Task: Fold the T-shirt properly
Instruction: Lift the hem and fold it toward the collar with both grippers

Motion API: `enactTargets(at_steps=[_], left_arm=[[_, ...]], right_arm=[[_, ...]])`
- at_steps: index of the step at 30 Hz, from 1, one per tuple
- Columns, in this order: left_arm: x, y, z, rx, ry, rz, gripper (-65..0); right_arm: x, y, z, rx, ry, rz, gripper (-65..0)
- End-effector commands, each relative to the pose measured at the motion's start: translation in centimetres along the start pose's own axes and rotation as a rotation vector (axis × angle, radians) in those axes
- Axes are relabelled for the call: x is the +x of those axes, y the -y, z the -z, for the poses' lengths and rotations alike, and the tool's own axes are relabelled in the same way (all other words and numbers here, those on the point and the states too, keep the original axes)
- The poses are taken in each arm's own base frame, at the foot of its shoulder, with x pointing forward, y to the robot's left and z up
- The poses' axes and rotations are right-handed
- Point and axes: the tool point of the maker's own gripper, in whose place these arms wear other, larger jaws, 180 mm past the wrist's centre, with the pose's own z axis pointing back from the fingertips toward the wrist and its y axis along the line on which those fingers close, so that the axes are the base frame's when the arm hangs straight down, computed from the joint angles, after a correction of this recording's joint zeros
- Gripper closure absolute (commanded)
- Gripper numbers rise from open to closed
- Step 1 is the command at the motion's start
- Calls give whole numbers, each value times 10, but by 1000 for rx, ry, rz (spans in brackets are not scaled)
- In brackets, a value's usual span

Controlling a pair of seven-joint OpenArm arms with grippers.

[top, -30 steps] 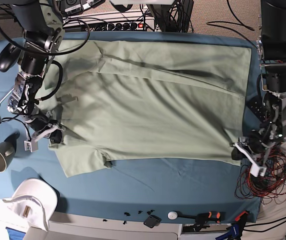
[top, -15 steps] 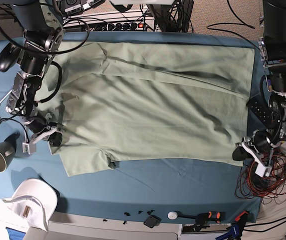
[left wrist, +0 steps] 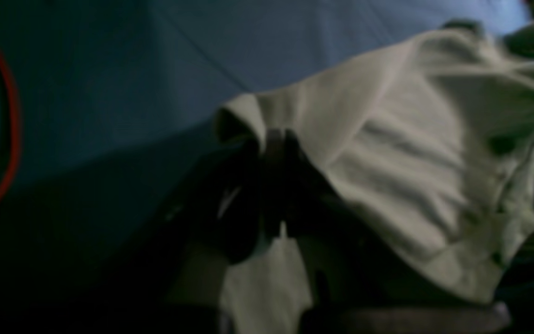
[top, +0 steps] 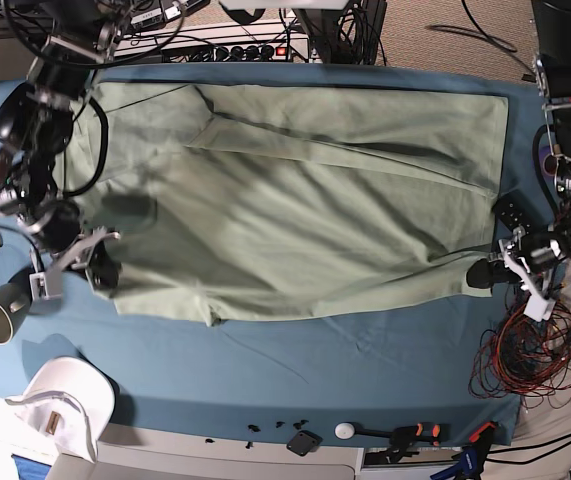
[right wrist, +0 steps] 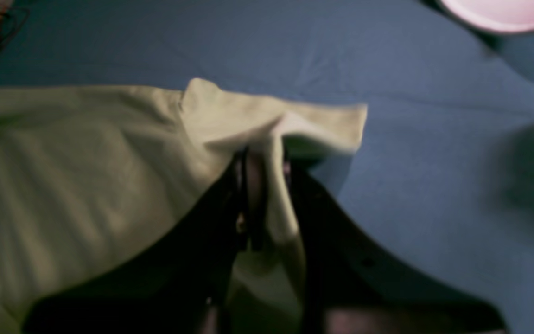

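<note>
Now both claws clamp T-shirt (top: 295, 200) edge: left gripper (top: 480, 273) pinches hem corner, right gripper (top: 100, 272) pinches sleeve corner, over blue cloth (top: 345, 370).

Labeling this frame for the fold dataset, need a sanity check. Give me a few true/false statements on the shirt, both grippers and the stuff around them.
1. Both grippers are shut on the shirt. True: the left gripper and the right gripper each pinch its near edge.
2. The shirt is already folded into a small square. False: it lies spread wide across the blue cloth.
3. A white cap sits at the near corner on the right arm's side. True.
4. The dark cup stands on the shirt. False: it lies on the blue cloth, apart from the shirt.
5. Red wires lie by the left arm. True.
</note>
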Motion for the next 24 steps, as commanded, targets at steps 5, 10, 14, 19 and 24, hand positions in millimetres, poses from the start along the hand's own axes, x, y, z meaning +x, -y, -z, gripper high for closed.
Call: enactTargets(at_steps=[5, 10, 14, 19, 24], left_arm=[[22, 3, -20, -35, 24, 1, 0], [16, 5, -34, -65, -41, -19, 0], [13, 12, -45, -118, -83, -41, 0], [5, 17, -50, -149, -139, -47, 0], [-11, 16, -53, -147, -210, -48, 0]], right_arm=[[-15, -7, -16, 4, -15, -26, 0], [-42, 1, -28, -31, -70, -1, 0], [-46, 25, -47, -106, -54, 41, 0], [-39, 50, -76, -164, 20, 137, 0], [-37, 55, -93, -151, 49, 216, 0]])
